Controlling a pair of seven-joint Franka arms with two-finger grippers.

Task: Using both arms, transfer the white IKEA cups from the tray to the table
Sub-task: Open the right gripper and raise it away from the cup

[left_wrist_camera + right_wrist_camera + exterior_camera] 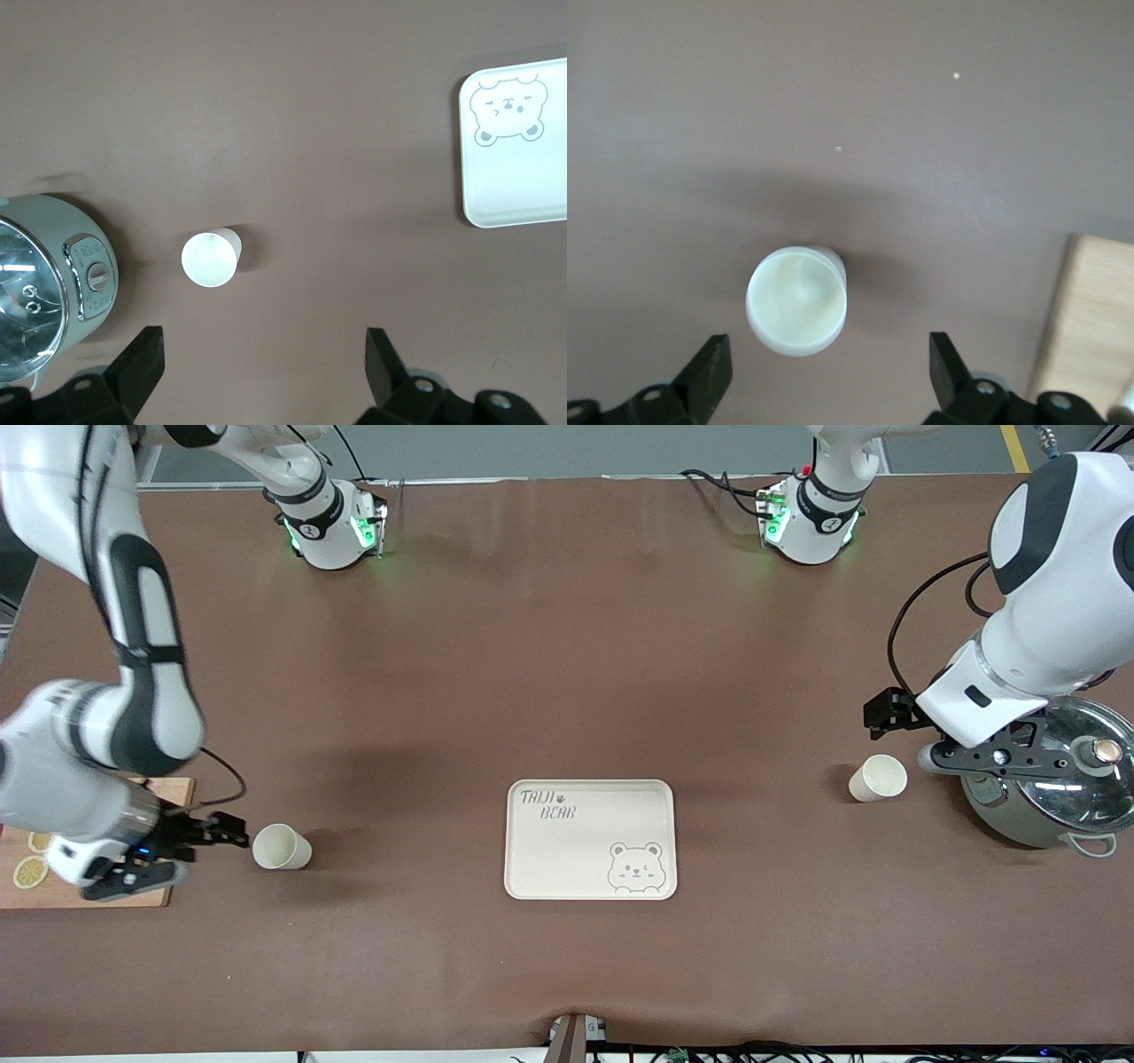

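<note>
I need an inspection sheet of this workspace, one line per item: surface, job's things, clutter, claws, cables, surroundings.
Surface: brown table, no spills seen.
Job's things: two white cups, upright on the table, none on the bear tray; one cup toward the right arm's end, the other cup toward the left arm's end.
Clutter: wooden board with lemon slices; cooker with glass lid.
Claws: right claw open, beside its cup, not touching; left claw open, above the table by its cup.
Cables: black cable on the left arm; wires by the bases.
Surroundings: grey floor.
</note>
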